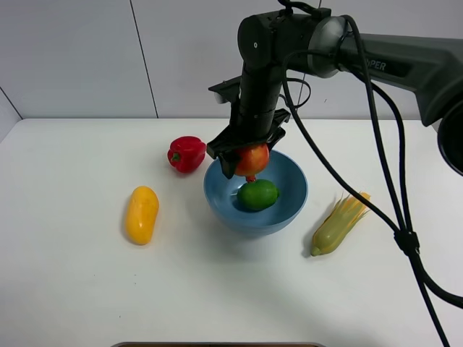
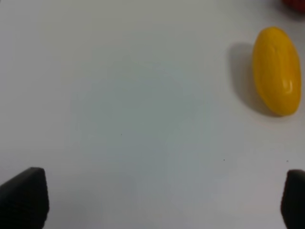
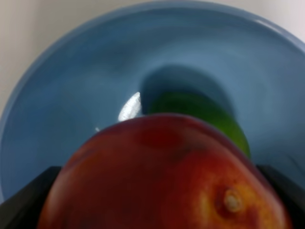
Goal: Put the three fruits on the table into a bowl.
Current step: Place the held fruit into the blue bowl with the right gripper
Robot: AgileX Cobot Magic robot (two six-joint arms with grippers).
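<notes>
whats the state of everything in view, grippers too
bowl, upright, lime inside
apple-like fruit, held above the bowl
mango, lying on the table
bell pepper, on the table
corn cob, on the table
left gripper, open, empty
right gripper, shut on the apple-like fruit

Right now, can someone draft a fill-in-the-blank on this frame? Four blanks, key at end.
The right jaws hold the red-and-yellow fruit above the ____ bowl.
The lime lies ____ the bowl, not beside it.
In the high view, the mango lies on the table to the bowl's ____.
The left jaws stand ____.
Missing: blue; inside; left; open.
</notes>
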